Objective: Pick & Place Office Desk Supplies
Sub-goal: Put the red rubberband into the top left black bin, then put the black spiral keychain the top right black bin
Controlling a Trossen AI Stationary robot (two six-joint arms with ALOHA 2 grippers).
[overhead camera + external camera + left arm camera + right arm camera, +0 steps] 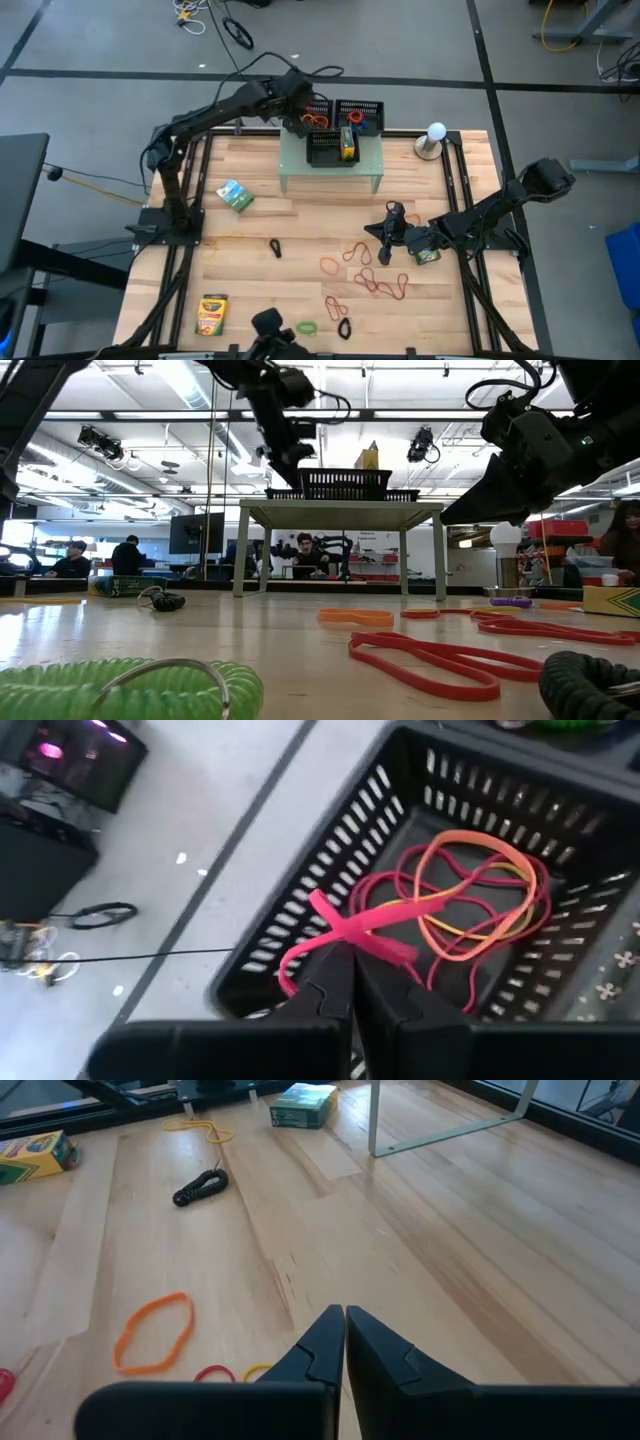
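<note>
Your left gripper (352,982) was over the left tray (317,113) on the riser (330,168), fingers pinched on a pink band (368,932) that draped onto the red and orange bands (470,900) in that tray. Your right gripper (344,1332) hung closed and empty above the table (260,290), near the loose red bands (375,280). 1 crayon box (347,142) stood in the front tray, 1 (236,196) lay left of the riser, 1 (212,314) at the near-left corner, and 1 (428,256) under your right arm.
</note>
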